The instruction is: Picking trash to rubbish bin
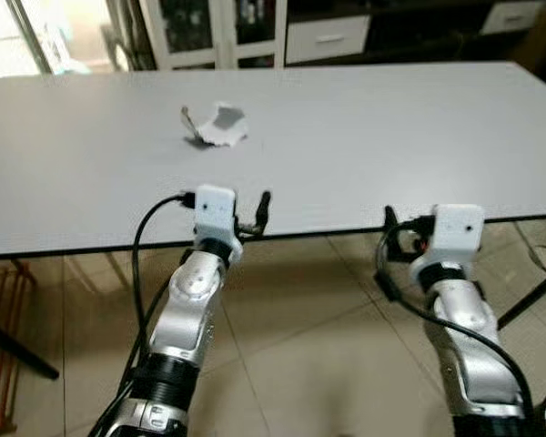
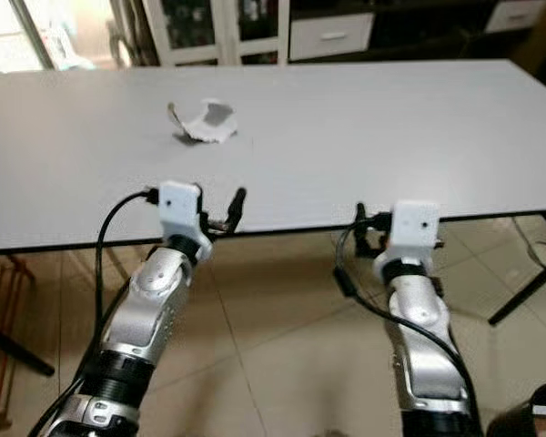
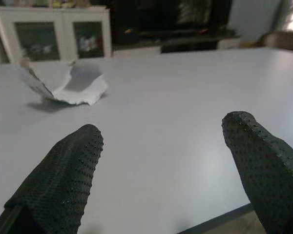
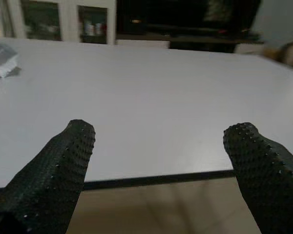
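Observation:
A crumpled piece of white paper trash [image 1: 217, 126] lies on the grey table [image 1: 373, 137], left of its middle. Both my arms are raised in front of the table's near edge. My left gripper [image 3: 163, 134] is open and level with the tabletop, just over the near edge. The paper [image 3: 68, 84] lies well ahead of it and off to one side. My right gripper [image 4: 161, 134] is open too, just short of the edge, with nothing between its fingers. The paper [image 4: 1, 57] appears far off at the border of the right wrist view.
White cabinets with glass doors [image 1: 214, 32] and a drawer unit [image 1: 328, 38] stand behind the table. Tiled floor [image 1: 300, 364] runs under it. A black table leg [image 1: 18, 350] and a reddish rack [image 1: 0, 337] are low on the left. A dark object [image 2: 539, 410] is at the bottom right.

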Tool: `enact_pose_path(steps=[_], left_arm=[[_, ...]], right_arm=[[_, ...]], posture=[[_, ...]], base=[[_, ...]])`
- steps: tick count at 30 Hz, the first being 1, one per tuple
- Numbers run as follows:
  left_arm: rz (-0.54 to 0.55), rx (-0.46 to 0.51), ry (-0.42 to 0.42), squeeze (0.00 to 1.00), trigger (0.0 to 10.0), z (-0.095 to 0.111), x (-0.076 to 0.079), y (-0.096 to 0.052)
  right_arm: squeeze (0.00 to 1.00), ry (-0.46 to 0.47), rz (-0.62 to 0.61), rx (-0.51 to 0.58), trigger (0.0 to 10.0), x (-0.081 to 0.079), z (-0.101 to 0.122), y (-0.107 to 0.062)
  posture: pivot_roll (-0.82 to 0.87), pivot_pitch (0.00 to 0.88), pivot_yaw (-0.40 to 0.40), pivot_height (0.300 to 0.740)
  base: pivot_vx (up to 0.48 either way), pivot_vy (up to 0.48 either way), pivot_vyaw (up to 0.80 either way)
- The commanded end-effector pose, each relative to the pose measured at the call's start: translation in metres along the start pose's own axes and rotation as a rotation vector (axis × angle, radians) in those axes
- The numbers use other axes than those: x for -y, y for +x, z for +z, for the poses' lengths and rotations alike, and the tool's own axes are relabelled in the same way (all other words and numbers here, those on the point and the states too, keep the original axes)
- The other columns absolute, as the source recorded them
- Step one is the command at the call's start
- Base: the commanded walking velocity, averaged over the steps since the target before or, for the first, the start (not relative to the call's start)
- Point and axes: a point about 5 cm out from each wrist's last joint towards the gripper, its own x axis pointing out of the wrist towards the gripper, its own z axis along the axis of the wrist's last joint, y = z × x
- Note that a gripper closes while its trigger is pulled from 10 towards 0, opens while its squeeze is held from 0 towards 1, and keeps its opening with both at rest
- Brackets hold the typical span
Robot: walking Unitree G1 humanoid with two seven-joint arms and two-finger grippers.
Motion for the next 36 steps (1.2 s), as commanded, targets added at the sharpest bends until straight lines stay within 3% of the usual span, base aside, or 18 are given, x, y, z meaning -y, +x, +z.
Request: enact_pose_path(steps=[1, 6, 13, 22, 36], left_arm=[[0.032, -0.027, 0.026, 0.0, 10.0, -0.005, -0.012, -0.003], [0.036, -0.031, 0.031, 0.0, 10.0, -0.006, -0.012, -0.002], [-0.028, 0.017, 0.031, 0.0, 10.0, 0.0, -0.001, -0.003], [-0.055, 0.014, 0.028, 0.0, 10.0, -0.002, 0.001, -0.004], [-0.043, 0.009, 0.029, 0.0, 10.0, -0.002, -0.001, -0.004]], right_arm=[[0.0, 0.004, 0.025, 0.026, 10.0, -0.01, 0.007, 0.002], [0.0, 0.004, 0.021, 0.03, 10.0, -0.01, 0.007, 0.003], [0.0, 0.01, 0.01, 0.02, 10.0, -0.01, 0.003, 0.001], [0.0, 0.014, 0.011, 0.018, 10.0, -0.013, 0.002, 0.001], [0.0, 0.005, 0.019, 0.023, 10.0, -0.015, 0.002, 0.001]], posture=[[-0.1, 0.041, -0.006, 0.74], [-0.1, 0.042, 0.0, 0.74], [-0.09, 0.045, 0.011, 0.74], [-0.09, 0.048, 0.013, 0.74], [-0.09, 0.044, 0.014, 0.74]], base=[[0.0, 0.48, 0.0], [0.0, 0.462, 0.0], [0.0, 0.0, 0.0], [0.0, 0.0, 0.0], [0.436, 0.0, 0.0]])
